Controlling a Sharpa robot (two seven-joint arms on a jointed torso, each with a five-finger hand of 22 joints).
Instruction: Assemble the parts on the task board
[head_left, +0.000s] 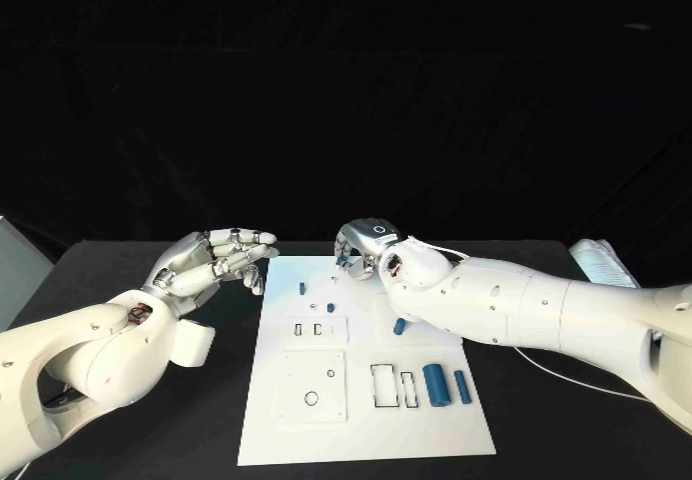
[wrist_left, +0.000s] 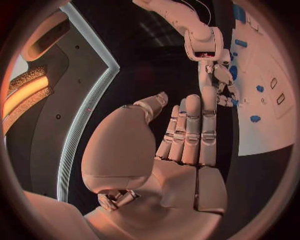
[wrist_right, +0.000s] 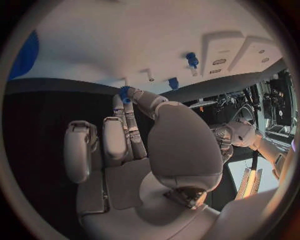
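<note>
The task board (head_left: 368, 420) lies in the middle of the black table (head_left: 116, 270), with its long side running from near to far. At the right near side of the table a white cable (head_left: 570, 377) lies beside my right arm.

On the near right part of the board two long blue parts (head_left: 434, 385) lie side by side, their long axes pointing from near to far. Smaller blue parts (head_left: 302, 288) stand further away on the board.

My right hand (head_left: 372, 250) is over the far edge of the board and pinches a small blue part (wrist_right: 124, 93) between thumb and fingertips. My left hand (head_left: 216, 258) is just left of the board, fingers apart, holding nothing. My right forearm hides a part of the board's right side.
</note>
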